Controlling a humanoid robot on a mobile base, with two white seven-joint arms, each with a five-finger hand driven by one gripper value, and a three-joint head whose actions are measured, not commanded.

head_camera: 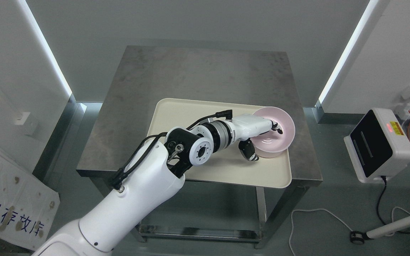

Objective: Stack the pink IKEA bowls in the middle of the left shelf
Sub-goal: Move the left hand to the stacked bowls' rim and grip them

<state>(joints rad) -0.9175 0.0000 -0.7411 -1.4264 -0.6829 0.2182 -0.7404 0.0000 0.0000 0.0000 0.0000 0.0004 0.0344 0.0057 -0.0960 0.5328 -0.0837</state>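
A pink bowl (278, 137) sits tilted at the right end of a cream tray (205, 170) on the dark metal table (137, 106). My left arm reaches in from the lower left across the tray. Its hand (262, 137) grips the bowl's near rim: the upper fingers (276, 127) curl inside the bowl and the thumb (248, 151) presses on the outside below. The bowl leans toward the camera, its far side lifted. Only this one bowl is in view. No shelf shows, and the right arm does not show either.
The table has a lower shelf rail under it. A white and black device (377, 145) stands on the floor at the right with cables. A printed white board (9, 202) leans at the lower left. Grey walls close in behind.
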